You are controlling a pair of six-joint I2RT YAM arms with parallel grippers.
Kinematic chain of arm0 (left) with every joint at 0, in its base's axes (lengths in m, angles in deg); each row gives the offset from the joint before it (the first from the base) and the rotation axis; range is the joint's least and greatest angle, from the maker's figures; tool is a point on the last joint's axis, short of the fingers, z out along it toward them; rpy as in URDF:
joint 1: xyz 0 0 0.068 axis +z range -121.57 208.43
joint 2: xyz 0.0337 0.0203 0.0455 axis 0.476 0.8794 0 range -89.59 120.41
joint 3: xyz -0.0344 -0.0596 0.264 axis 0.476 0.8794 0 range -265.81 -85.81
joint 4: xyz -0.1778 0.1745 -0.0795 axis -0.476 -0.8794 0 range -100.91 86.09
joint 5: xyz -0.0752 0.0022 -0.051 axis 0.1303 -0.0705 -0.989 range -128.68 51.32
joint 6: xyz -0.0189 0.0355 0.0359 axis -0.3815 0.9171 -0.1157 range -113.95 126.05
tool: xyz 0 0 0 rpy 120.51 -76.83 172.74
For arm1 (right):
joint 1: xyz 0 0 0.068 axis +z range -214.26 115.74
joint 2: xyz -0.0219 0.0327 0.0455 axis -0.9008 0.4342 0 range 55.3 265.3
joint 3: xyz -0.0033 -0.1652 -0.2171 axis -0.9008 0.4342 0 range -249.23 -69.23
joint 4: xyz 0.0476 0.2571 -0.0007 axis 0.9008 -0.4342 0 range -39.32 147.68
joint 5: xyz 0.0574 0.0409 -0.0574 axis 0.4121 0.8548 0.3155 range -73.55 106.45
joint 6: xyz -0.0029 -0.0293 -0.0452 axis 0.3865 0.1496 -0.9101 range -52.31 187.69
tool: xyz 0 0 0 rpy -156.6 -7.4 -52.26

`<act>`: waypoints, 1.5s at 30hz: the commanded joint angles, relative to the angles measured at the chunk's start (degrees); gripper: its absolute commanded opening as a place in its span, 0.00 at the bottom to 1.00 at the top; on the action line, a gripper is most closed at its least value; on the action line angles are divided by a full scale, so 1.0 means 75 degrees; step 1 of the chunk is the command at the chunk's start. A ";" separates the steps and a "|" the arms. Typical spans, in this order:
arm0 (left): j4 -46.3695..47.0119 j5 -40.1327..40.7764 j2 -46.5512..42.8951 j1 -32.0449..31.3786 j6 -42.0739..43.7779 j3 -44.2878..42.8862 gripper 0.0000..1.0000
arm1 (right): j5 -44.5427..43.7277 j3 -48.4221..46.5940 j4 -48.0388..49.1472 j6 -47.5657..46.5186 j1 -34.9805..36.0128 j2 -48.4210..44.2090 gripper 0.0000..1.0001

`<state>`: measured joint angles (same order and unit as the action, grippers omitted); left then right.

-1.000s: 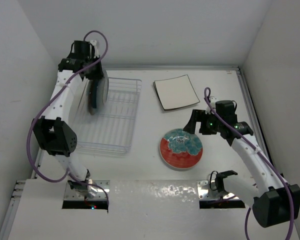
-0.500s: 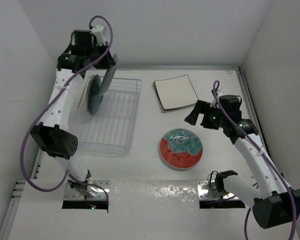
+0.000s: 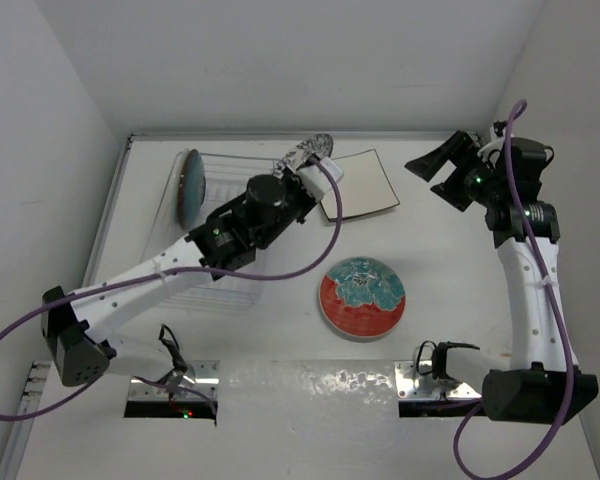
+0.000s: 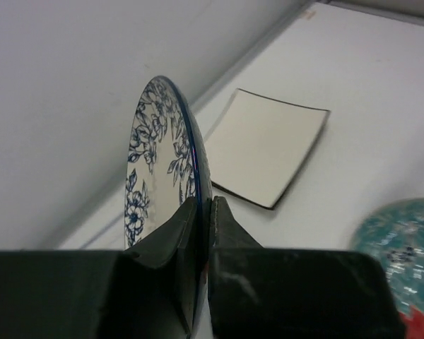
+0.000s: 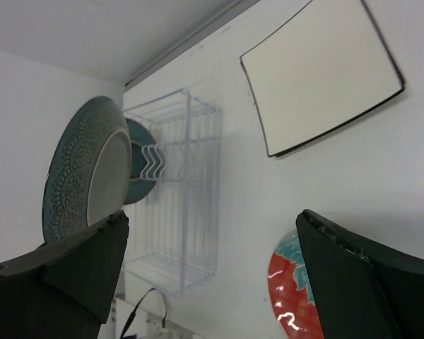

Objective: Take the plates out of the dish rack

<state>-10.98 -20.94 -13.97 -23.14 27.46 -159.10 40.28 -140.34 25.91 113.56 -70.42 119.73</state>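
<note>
Since the earlier frame, the left arm had swung up and stretched across the dish rack [image 3: 235, 175]. Its end effector [image 3: 315, 168] was clamped on the rim of the blue-patterned plate [image 4: 159, 162], held upright near the square plate [image 3: 355, 185]. The right arm had risen, its end effector [image 3: 442, 178] gaping and holding nothing. Its wrist view showed a teal plate [image 5: 85, 169] in the rack, which the left wrist view missed.
</note>
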 commanded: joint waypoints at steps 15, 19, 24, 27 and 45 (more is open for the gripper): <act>0.6204 0.3634 0.0159 -0.3635 0.7457 0.3000 0.00 | 0.2694 -0.0057 0.0687 0.0040 0.0397 0.0434 0.97; 0.5924 0.3787 0.0593 -0.4010 0.7493 0.2906 0.00 | 0.1956 0.0024 -0.0263 -0.1041 0.1475 0.0585 0.95; 0.5806 0.3846 0.0851 -0.4420 0.7505 0.3187 0.00 | 0.1499 0.0434 -0.0510 -0.1756 0.1875 0.0727 0.87; 0.5782 0.3834 0.1027 -0.4549 0.7306 0.3257 0.00 | 0.1603 0.0786 -0.0253 -0.1803 0.1933 0.0738 0.76; 0.4789 0.4362 0.0607 -0.4713 0.6008 0.3164 0.75 | 0.1755 0.3068 0.2054 -0.0891 0.1104 -0.0584 0.00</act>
<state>24.99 8.24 -4.31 -58.16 75.87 -133.07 51.54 -119.91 31.79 104.20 -58.31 120.14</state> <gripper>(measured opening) 0.716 0.023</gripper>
